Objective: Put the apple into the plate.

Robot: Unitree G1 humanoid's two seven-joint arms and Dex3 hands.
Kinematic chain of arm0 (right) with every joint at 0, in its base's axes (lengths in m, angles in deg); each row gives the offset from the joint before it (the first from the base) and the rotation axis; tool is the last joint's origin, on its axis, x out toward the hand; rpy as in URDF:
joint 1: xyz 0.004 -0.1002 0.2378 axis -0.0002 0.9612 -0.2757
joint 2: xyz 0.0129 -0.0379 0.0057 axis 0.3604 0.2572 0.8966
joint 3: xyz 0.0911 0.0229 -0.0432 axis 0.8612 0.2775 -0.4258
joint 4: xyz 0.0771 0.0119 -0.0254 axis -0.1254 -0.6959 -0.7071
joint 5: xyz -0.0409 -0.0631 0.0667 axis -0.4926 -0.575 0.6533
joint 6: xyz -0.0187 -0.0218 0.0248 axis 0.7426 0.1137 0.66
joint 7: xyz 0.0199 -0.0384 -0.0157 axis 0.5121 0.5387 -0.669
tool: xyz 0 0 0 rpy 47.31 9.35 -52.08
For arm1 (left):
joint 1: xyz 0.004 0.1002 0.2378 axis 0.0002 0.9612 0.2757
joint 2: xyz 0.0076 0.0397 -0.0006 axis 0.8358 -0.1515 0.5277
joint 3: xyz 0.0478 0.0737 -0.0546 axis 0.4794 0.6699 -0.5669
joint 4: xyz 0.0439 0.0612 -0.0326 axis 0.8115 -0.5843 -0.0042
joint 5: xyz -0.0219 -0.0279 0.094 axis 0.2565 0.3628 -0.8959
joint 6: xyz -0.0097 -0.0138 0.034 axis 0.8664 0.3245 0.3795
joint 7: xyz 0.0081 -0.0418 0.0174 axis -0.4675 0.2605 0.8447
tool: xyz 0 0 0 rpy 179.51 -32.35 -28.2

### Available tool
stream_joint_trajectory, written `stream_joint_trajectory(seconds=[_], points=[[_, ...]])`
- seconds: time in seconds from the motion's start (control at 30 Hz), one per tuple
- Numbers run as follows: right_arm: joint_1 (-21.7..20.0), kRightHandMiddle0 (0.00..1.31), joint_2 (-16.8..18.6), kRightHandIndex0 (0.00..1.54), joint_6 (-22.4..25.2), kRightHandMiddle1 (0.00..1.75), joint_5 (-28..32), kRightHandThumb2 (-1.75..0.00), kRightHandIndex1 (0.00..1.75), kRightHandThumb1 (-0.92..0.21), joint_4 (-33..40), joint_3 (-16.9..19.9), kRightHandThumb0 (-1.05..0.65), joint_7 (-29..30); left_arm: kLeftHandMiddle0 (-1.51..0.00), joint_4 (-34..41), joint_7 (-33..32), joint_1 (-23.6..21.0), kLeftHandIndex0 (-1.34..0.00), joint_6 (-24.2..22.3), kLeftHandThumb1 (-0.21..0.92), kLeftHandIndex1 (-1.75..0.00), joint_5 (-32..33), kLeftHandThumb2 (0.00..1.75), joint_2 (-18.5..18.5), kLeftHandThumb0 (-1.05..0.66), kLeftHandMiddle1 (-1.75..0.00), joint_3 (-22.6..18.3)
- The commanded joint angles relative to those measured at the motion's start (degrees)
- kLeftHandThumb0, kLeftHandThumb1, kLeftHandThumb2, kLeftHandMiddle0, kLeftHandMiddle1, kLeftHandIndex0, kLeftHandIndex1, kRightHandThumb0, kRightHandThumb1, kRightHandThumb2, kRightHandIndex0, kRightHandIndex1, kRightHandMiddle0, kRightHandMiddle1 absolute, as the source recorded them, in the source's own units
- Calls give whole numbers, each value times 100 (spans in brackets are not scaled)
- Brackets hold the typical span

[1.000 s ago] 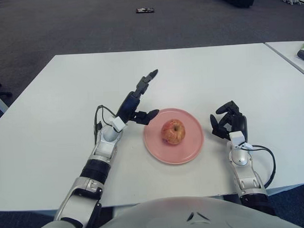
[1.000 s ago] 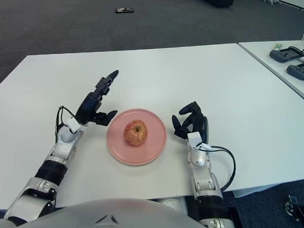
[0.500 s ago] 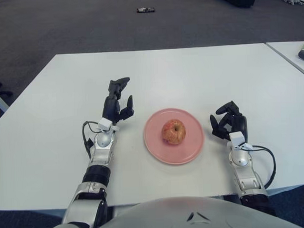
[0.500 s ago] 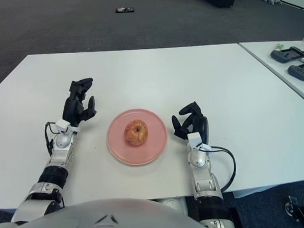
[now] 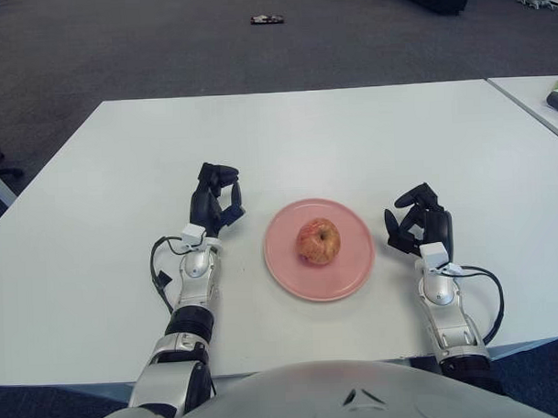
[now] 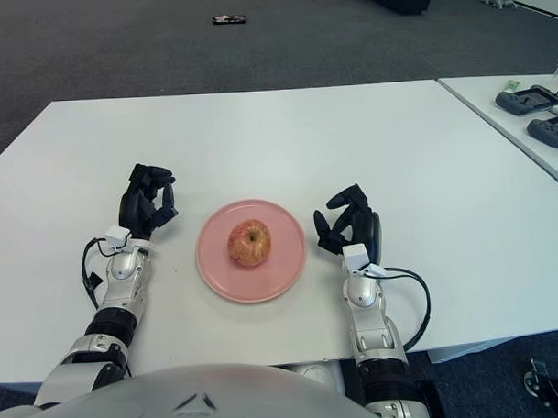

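Note:
A red-yellow apple sits upright in the middle of a pink plate on the white table. My left hand stands to the left of the plate, a short gap away, with its fingers curled and nothing in them. On the plate's right side my right hand stands the same way, fingers curled and holding nothing. Neither hand touches the plate or the apple.
The white table spreads wide behind the plate. A second table at the right holds dark controllers. A small dark object lies on the grey carpet far behind.
My left hand has moved left, away from the plate, and lower, turned upright, and curled its spread fingers. The right hand, apple and plate stayed put.

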Motion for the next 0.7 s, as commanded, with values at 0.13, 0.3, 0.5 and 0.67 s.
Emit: stream_joint_trajectory(seconds=[0.13,0.3,0.5,0.67], points=[[-109,47,-17,90,-12,175,-91,-109,175,-50,-44,0,-42,61,-74,-97,312,74,-47,-128,50,-175,264,110,-119,-43,-175,-82],[-113,46,-3,90,-22,175,-108,-109,174,-50,-59,0,-42,87,-78,-90,280,147,-49,-194,47,-175,182,113,-128,-43,-175,-78],[-121,46,-4,90,-12,175,-110,-109,174,-51,-86,-8,-42,90,-79,-101,283,220,-49,-262,46,-175,148,114,-132,-43,-175,-72],[-121,46,-4,91,4,175,-111,-109,173,-51,-88,-17,-42,80,-81,-85,328,296,-50,-281,46,-175,167,115,-145,-43,-175,-69]])
